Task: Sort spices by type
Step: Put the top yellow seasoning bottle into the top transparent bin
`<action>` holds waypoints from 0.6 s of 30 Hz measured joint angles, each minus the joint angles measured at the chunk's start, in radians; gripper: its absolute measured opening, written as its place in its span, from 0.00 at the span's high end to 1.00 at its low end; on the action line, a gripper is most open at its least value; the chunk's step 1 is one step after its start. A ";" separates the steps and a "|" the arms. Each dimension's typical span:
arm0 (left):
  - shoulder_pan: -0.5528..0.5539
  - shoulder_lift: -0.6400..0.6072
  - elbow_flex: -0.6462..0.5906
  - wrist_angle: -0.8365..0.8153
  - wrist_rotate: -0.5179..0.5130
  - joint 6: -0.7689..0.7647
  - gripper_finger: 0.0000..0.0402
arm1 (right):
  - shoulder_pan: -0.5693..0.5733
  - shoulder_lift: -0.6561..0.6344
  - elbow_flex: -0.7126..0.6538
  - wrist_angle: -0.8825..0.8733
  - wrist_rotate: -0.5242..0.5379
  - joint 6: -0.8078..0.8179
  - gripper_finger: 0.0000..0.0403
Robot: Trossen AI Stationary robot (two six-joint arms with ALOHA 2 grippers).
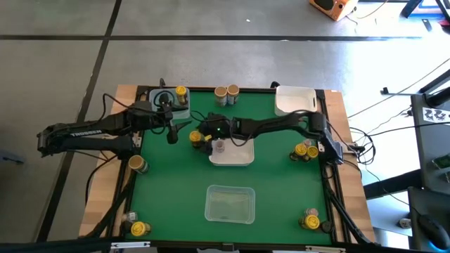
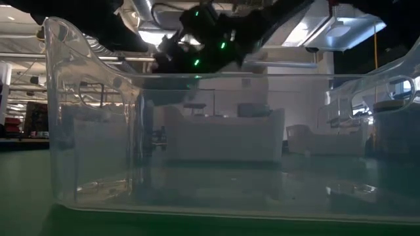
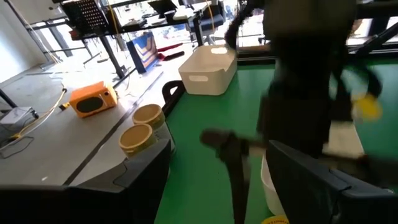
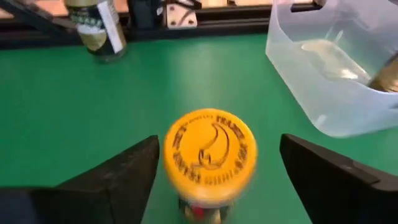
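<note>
A spice jar with a yellow lid (image 4: 210, 155) stands upright on the green mat, just left of the white tray (image 1: 242, 160). My right gripper (image 4: 219, 163) reaches in from the table's right. It is open, with one finger on each side of this jar's lid and a gap on both sides. In the high view the same jar (image 1: 195, 138) sits under that gripper (image 1: 202, 136). Another jar (image 1: 219, 146) stands inside the white tray. My left gripper (image 1: 172, 133) hangs open a little to the left, with nothing between its fingers.
A clear bin (image 1: 229, 204) sits near the front edge, a white bin (image 1: 294, 100) at the far right, and a grey bin (image 1: 166, 102) holding a yellow-lidded jar at the far left. Two tan-lidded jars (image 1: 226, 92) stand at the far edge. Other jars stand at the right (image 1: 306, 150), near corners and left edge (image 1: 136, 163).
</note>
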 joint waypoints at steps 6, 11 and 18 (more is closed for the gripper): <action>0.000 0.000 0.000 -0.005 0.000 -0.012 0.35 | 0.000 -0.151 0.000 -0.263 0.048 -0.055 0.16; 0.000 0.000 0.000 -0.008 0.000 -0.069 0.35 | 0.000 -0.237 0.000 -0.548 0.088 -0.055 0.16; 0.000 0.002 0.000 -0.014 0.001 -0.136 0.35 | 0.011 -0.308 -0.009 -0.762 0.108 -0.037 0.16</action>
